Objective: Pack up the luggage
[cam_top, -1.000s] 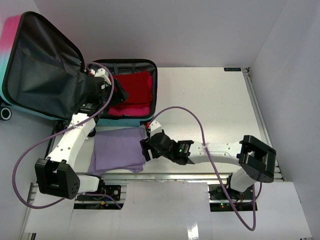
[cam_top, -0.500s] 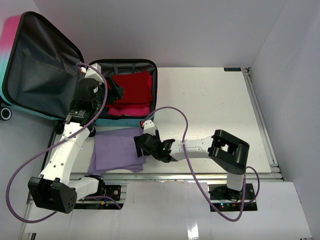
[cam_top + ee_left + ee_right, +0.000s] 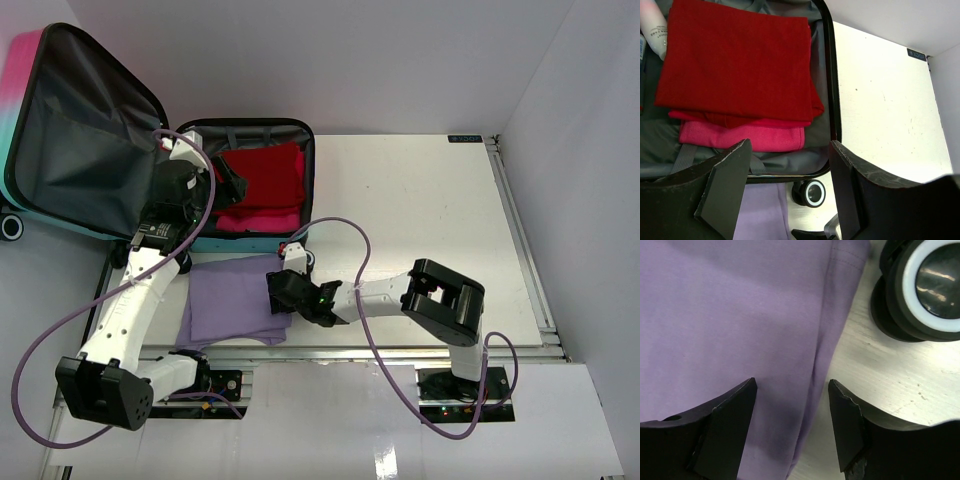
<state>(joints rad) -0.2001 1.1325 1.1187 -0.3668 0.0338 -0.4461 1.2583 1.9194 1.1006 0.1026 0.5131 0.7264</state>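
The luggage (image 3: 205,238) lies open at the back left, its pink-to-teal lid (image 3: 22,70) raised and its dark grey lining showing. A folded red garment (image 3: 262,175) lies on a pink one (image 3: 740,136) inside it. A folded purple garment (image 3: 235,297) lies on the table in front of the case. My left gripper (image 3: 228,183) is open and empty above the case's near left part. My right gripper (image 3: 280,296) is open, low over the purple garment's right edge (image 3: 830,340), one finger over cloth, the other over bare table.
A black luggage wheel with a white ring (image 3: 925,285) stands just right of the purple garment's far corner, also in the left wrist view (image 3: 812,193). A white bottle (image 3: 655,27) lies in the case's left side. White walls enclose the table (image 3: 420,200).
My right gripper has moved down and left onto the purple garment's right edge. My left gripper has drawn back slightly to the left over the case.
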